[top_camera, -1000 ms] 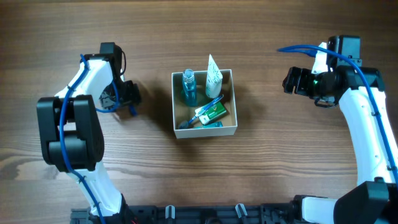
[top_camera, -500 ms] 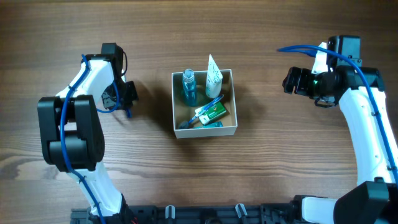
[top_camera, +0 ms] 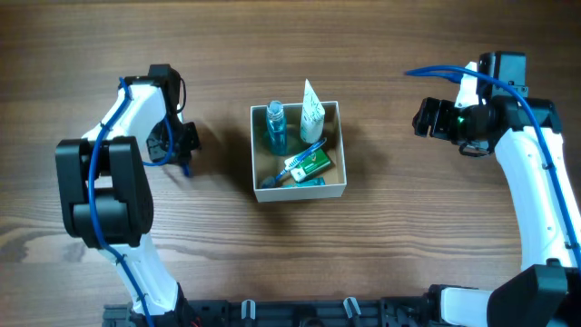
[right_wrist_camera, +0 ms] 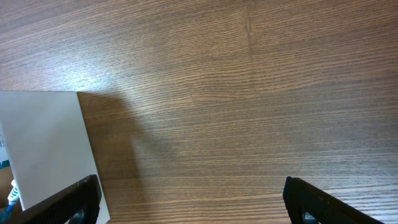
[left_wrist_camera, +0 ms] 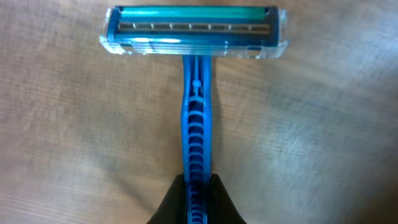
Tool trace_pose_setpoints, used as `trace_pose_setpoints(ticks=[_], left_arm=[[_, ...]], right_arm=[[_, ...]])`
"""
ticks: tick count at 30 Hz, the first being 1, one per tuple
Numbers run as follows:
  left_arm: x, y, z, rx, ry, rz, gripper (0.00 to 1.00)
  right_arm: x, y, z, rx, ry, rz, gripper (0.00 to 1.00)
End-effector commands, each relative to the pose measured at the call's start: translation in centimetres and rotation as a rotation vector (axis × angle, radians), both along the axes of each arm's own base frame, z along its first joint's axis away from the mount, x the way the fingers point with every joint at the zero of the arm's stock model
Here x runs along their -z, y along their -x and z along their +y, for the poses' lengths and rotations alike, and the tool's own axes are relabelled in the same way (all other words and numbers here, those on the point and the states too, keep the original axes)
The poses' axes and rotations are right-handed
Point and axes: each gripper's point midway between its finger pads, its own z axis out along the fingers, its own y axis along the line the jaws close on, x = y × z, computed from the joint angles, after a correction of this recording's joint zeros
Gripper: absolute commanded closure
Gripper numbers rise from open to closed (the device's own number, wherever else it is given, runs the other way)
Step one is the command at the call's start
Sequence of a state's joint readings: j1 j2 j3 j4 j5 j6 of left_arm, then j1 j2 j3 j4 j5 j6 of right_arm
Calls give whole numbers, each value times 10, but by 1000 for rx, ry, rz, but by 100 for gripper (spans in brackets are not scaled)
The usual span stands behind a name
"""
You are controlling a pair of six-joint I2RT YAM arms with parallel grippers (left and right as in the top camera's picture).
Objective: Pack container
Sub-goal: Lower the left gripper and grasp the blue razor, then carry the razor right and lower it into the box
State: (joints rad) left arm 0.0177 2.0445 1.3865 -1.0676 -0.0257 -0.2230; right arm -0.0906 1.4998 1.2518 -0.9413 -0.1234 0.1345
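Note:
A blue disposable razor [left_wrist_camera: 196, 106] is held just above the wood, its clear-and-teal head [left_wrist_camera: 194, 30] pointing away from the camera. My left gripper [left_wrist_camera: 196, 202] is shut on the razor's ribbed handle; in the overhead view this gripper [top_camera: 186, 145] is left of the container [top_camera: 303, 192]. The container, a white-walled box, holds a teal bottle [top_camera: 275, 128], a white tube [top_camera: 312, 109], a green-and-white packet [top_camera: 310, 164] and a blue toothbrush [top_camera: 302, 153]. My right gripper [top_camera: 423, 118] stands open and empty to the right of the box, with the box's white wall [right_wrist_camera: 43, 143] at the left of its view.
Bare wooden tabletop [top_camera: 408, 236] surrounds the box on all sides. Both arm bases sit at the near edge, and blue cables run along both arms.
My left gripper has closed from open onto the razor handle and shifted slightly left. The right arm and the box contents have not moved.

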Motion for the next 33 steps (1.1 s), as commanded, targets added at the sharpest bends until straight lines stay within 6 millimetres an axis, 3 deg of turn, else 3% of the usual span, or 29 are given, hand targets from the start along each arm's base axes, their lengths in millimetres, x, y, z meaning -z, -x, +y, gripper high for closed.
trace_pose_setpoints(ticks=[1, 7, 13, 17, 21, 25, 29, 33], left_arm=[[-40, -30, 2, 1, -14, -113, 96], [-114, -44, -19, 43, 66, -334, 96], [-189, -27, -75, 277, 143, -533, 96], [-218, -3, -126, 527, 191, -608, 96], [-222, 26, -176, 883, 212, -608, 96], [-209, 57, -211, 1194, 228, -539, 96], [-193, 77, -228, 1434, 234, -471, 96], [-182, 75, -231, 1541, 228, -453, 96]], right_arm=[[-1, -1, 0, -4, -3, -3, 5], [-1, -1, 0, -4, -3, -5, 5], [-1, -2, 0, -4, -2, -7, 5], [-1, -2, 0, -4, -2, -6, 4], [-1, -2, 0, -4, -2, -7, 2], [-1, -2, 0, -5, -2, -7, 2], [-1, -2, 0, -5, -2, -7, 2], [-1, -2, 0, -5, -2, -7, 2]])
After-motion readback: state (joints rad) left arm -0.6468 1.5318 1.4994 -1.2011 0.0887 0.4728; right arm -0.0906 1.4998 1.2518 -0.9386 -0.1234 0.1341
